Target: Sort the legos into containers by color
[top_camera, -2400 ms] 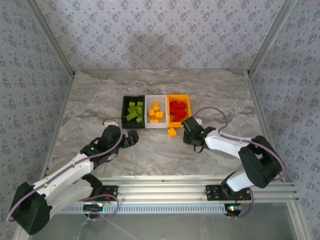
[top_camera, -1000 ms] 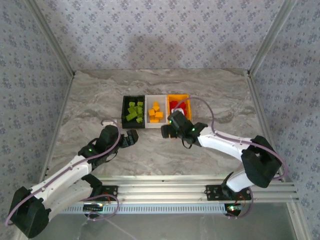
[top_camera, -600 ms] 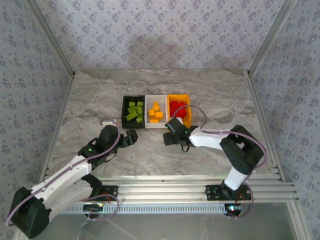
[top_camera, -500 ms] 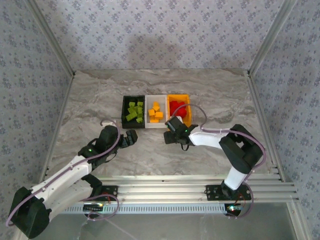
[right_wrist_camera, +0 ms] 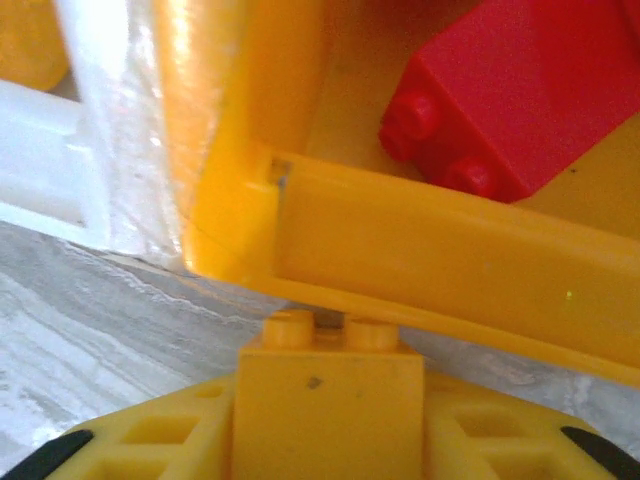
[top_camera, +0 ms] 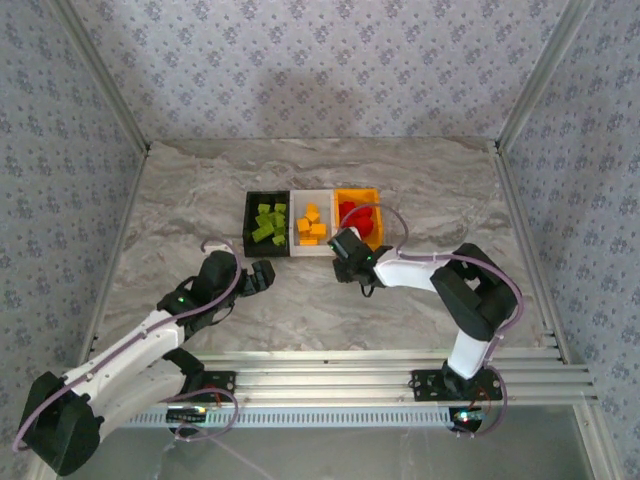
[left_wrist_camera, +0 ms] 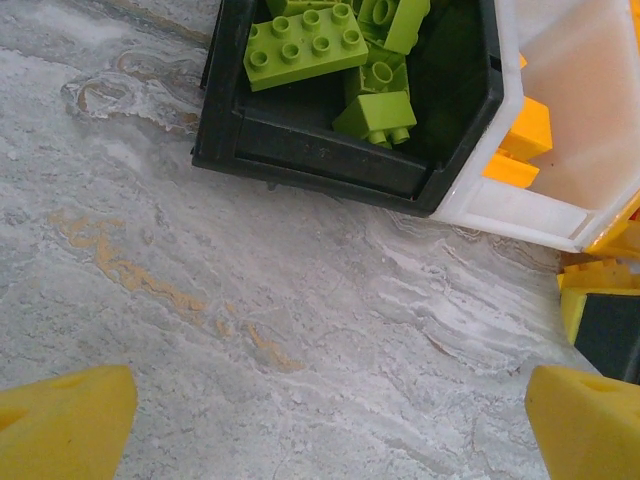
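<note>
Two arms of like build, the left arm (top_camera: 125,352) and the right arm (top_camera: 412,270): smooth white tubular links joined by bulky black joint housings (top_camera: 470,298), each forearm carrying a small green light (top_camera: 187,297). A pale lilac cable (top_camera: 222,241) loops loosely alongside each arm. The bases (top_camera: 192,398) are black. The left gripper (left_wrist_camera: 320,425) and right gripper (top_camera: 344,248) bear bright yellow moulded fingers (left_wrist_camera: 68,425); the right pair show recessed pockets and black pads (right_wrist_camera: 45,452).
</note>
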Available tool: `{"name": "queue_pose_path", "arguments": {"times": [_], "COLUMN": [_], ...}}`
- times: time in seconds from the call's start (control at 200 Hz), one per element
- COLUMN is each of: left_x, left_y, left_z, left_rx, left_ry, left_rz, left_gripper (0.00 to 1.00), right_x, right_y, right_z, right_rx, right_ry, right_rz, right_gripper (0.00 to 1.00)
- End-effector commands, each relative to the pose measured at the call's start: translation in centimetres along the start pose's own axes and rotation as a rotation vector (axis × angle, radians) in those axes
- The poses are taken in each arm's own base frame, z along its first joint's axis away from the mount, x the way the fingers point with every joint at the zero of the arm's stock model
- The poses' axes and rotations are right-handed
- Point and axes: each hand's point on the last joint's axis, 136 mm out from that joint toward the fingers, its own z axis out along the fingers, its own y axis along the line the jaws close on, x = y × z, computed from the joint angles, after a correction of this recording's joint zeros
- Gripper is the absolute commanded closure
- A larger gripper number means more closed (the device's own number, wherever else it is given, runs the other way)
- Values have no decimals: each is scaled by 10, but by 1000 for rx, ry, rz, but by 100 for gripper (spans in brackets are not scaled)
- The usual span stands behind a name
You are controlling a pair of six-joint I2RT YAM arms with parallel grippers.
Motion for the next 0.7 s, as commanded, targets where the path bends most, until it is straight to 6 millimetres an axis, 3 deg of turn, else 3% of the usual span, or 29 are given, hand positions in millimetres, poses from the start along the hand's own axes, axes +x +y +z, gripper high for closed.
{"name": "queue_pose_path", "arguments": {"times": [0.0, 0.2, 0.355, 0.485, 0.695], "left_x": [0, -2, -2, -3, -5], "left_y": [3, 4, 6, 5, 8], "left_z": [1, -2, -2, -3, -10], "left_rx": [-8, -9, -14, -12, -21], "left_ry": [0, -11, -14, -14, -30], "left_rz": [-5, -3, -8, -12, -20], "left_gripper": [0, 0, 0, 0, 0], "right_x": [-8, -18, -59, -101, -160], "right_y": [26, 54, 72, 72, 59], "right_z": [-5, -52, -85, -74, -27], "right_rx": [-92, -199, -272, -235, -115], "right_ry": [-29, -99, -205, -230, -235], "right_rz": [-42, -77, -50, -9, 51], "right_gripper": [61, 66, 66, 65, 63]}}
